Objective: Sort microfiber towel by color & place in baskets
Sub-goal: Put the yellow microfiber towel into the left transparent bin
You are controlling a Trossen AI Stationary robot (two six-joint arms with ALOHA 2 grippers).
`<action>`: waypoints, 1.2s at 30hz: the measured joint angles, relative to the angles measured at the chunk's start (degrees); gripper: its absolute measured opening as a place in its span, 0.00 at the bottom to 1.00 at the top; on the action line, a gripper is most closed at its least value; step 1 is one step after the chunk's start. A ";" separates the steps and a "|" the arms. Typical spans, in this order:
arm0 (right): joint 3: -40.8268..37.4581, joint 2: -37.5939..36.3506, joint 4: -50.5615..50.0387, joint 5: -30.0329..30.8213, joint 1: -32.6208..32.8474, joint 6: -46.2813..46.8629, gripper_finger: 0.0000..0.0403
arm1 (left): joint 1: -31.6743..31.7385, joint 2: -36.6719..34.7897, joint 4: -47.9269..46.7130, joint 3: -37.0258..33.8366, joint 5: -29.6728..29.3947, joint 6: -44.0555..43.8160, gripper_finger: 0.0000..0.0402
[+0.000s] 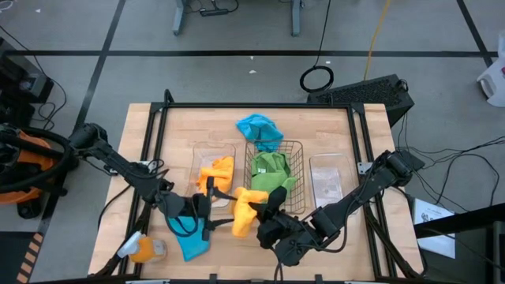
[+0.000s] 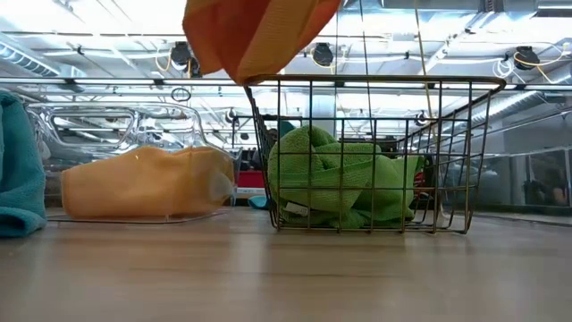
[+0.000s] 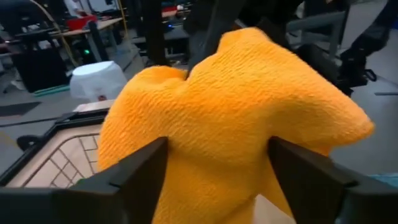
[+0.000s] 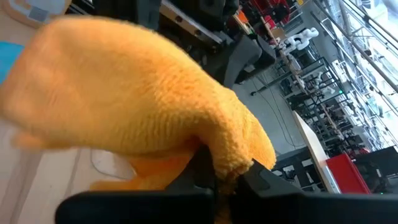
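Observation:
My right gripper is shut on an orange-yellow towel, held in the air near the table's near edge, in front of the wire basket. My left gripper is open just left of that towel, its fingers on either side of it in the left wrist view. Another orange-yellow towel lies in the left clear basket. Green towels fill the wire basket. One blue towel lies on the table's far part, another near the near edge. My left gripper: its open fingers stand beside the hanging orange-yellow towel; I cannot tell whether they touch it. My right gripper pinches a bunched fold of the orange-yellow towel between its two fingers. The towel is lifted clear of the table, its free end hanging above the wire basket's rim height.
The right clear basket stands right of the wire basket. A small orange-and-white object lies at the near left corner. A black frame runs round the table's far and side edges.

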 joint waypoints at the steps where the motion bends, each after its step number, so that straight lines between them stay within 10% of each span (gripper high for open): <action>1: 0.00 0.00 0.17 0.00 0.00 0.00 0.02 | -0.12 -0.14 -0.10 0.00 -0.22 0.55 0.74; 13: 0.00 0.00 0.06 -0.38 -0.01 0.17 0.02 | -4.16 -2.00 4.31 0.00 -0.36 -2.00 0.99; 20: -0.01 0.02 0.70 -0.39 -0.15 0.00 0.02 | -2.64 1.15 7.93 0.00 4.61 -7.22 0.99; 36: -0.02 0.02 0.59 -0.37 -0.15 0.20 0.02 | 1.53 3.70 6.11 0.00 -5.50 -10.86 0.99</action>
